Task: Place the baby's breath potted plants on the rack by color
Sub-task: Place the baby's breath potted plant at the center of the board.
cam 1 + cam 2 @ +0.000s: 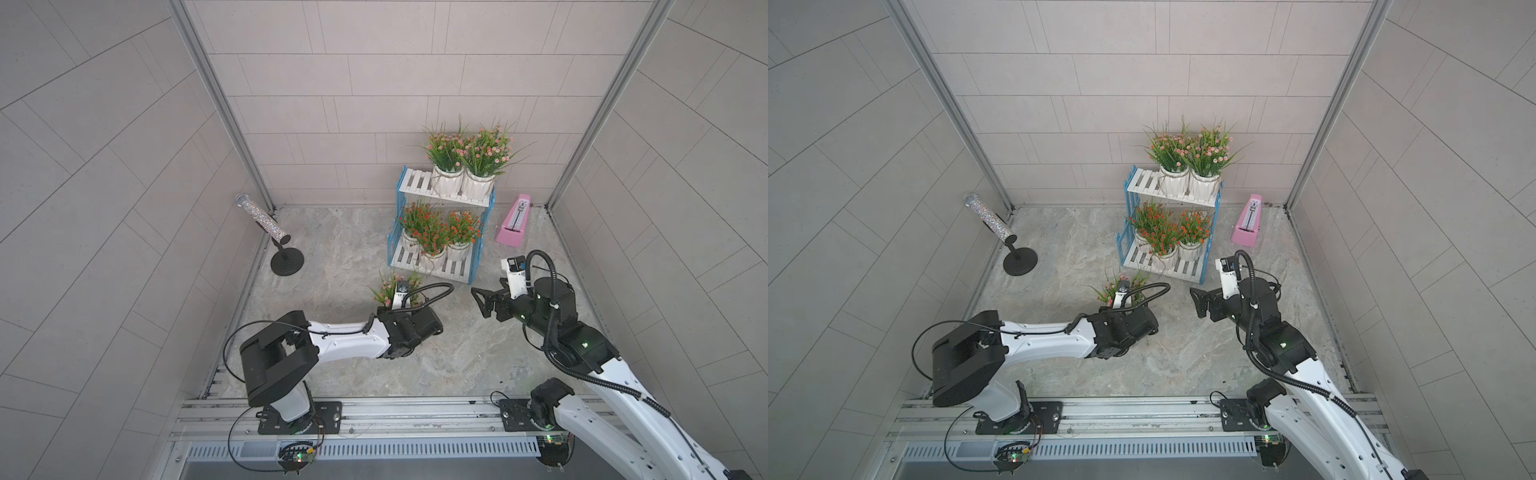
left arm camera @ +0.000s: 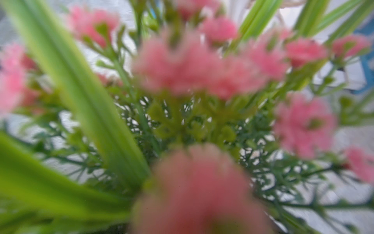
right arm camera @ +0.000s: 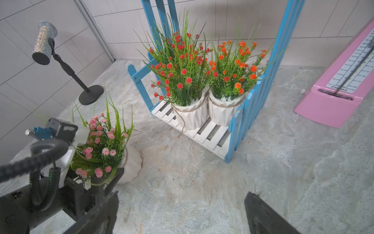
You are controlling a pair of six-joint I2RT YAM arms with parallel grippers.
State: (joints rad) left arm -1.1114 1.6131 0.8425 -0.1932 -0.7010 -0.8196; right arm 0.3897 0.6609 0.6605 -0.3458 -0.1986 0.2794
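Here, the left gripper (image 3: 119, 172) grips the tilted pink plant (image 3: 101, 145) on the table (image 1: 353, 249) before the rack (image 1: 405, 183); the right gripper (image 3: 182, 202) hangs open, empty; upper shelf (image 1: 415, 183) holds two pink plants (image 1: 465, 158), lower shelf (image 1: 403, 259) three orange plants (image 1: 436, 232).

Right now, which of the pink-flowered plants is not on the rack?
The pink plant down in front of the rack, tilted at the left hand. The other two pink plants stand side by side on the rack's top shelf.
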